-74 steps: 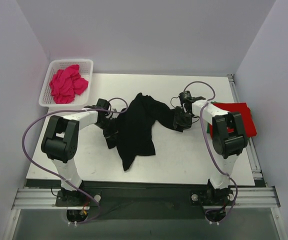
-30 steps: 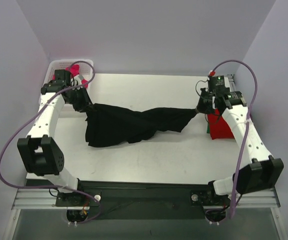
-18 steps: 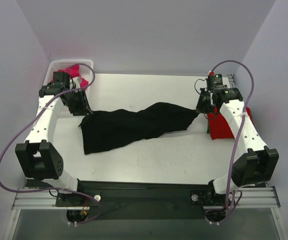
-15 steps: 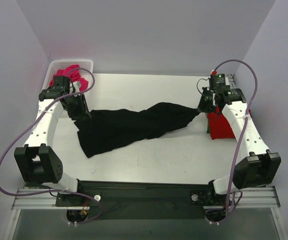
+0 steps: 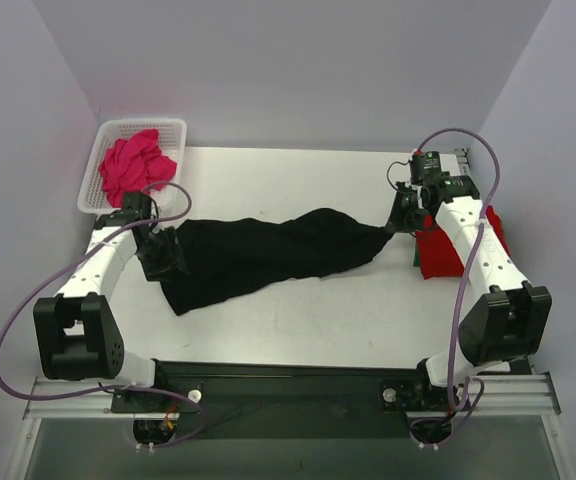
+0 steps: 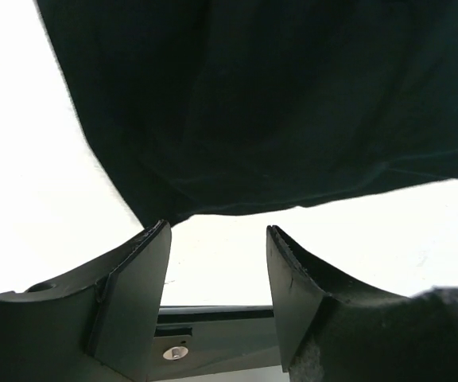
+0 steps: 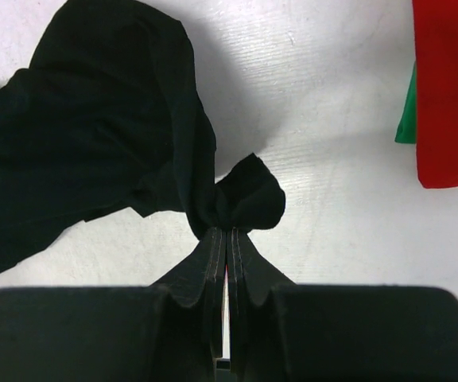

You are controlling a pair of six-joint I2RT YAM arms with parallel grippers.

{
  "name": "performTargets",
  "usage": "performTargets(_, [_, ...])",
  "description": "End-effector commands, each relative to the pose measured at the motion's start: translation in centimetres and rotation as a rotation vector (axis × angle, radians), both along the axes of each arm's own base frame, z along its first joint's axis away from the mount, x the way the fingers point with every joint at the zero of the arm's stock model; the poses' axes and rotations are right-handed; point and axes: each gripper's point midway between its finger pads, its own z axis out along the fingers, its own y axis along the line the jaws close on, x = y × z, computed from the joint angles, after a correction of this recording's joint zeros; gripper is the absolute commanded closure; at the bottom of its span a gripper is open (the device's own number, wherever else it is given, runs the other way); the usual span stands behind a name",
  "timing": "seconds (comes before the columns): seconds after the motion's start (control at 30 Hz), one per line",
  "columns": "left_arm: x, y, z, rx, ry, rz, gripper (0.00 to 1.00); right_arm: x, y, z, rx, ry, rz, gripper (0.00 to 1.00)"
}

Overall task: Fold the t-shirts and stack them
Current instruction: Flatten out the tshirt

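Right now the black t-shirt (image 5: pixel 268 255) lies stretched in a long, rumpled band across the white table (image 5: pixel 368 300), running from the left side up toward the right. The left gripper (image 5: pixel 168 262) sits low at the shirt's left end with its fingers (image 6: pixel 133 278) spread apart and nothing between them. In the left wrist view the cloth's near edge lies just past the fingertips, and bare table shows through the gap. The right gripper (image 5: pixel 398 222) has its jaws pressed together on a small bunched tuft at the shirt's right end. In the right wrist view that tuft (image 7: pixel 241 199) puckers out directly above the closed fingertips, and the rest of the cloth spreads away to the left. A bright red t-shirt (image 5: pixel 458 250) lies flat at the table's right edge, just beside the right gripper, with a green edge (image 7: pixel 406 119) showing at its side. The magenta-pink t-shirt (image 5: pixel 133 168) lies crumpled in the white mesh basket (image 5: pixel 138 122) at the far left corner, apart from both grippers.
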Motion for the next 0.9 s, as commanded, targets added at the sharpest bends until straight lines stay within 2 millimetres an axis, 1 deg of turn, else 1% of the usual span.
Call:
performTargets(0.0, [1.6,1.6,0.0,0.032,-0.085,0.107,0.39,-1.0,0.3,-0.5,0.023,0.036,0.015,1.0])
performTargets(0.1, [1.6,2.6,0.1,0.033,-0.122,0.169,0.41,-1.4,0.4,-0.9,0.027,0.046,0.02,1.0])
performTargets(0.13, [0.9,2.7,-0.8,0.035,-0.102,0.189,0.42,-1.5,0.4,-0.9,0.027,0.046,0.023,1.0])
performTargets(0.17, [1.2,2.9,-1.0,0.039,-0.129,0.202,0.42,-1.6,0.4,-1.0,0.027,0.05,0.025,1.0])
performTargets(0.2, [1.1,3.0,-1.5,0.04,-0.128,0.216,0.42,-1.7,0.4,-1.1,0.027,0.053,0.028,1.0])
performTargets(0.23, [0.2,2.9,-2.8,0.035,-0.095,0.229,0.42,-1.7,0.4,-1.3,0.028,0.059,0.031,1.0])
performTargets(0.27, [0.5,2.9,-3.3,0.025,-0.097,0.251,0.42,-1.8,0.5,-1.3,0.03,0.059,0.037,1.0])
performTargets(0.37, [0.3,2.8,-4.9,0.01,-0.083,0.284,0.42,-1.7,0.6,-1.3,0.034,0.061,0.048,1.0])
performTargets(0.5, [0.5,3.2,-5.7,0.027,-0.069,0.3,0.42,-1.4,0.8,-1.2,0.041,0.059,0.05,1.0])
performTargets(0.63, [0.5,3.8,-5.9,0.063,-0.066,0.303,0.42,-1.3,0.8,-1.3,0.046,0.065,0.039,1.0])
performTargets(0.7, [0.0,4.1,-6.2,0.084,-0.05,0.307,0.42,-1.4,0.9,-1.5,0.049,0.07,0.036,1.0])
performTargets(0.8, [-0.8,5.2,-6.2,0.147,-0.035,0.334,0.42,-1.6,0.8,-1.8,0.047,0.078,0.032,1.0])
performTargets(0.87, [-1.4,5.4,-6.4,0.16,-0.033,0.346,0.42,-1.7,0.8,-1.7,0.047,0.077,0.028,1.0])
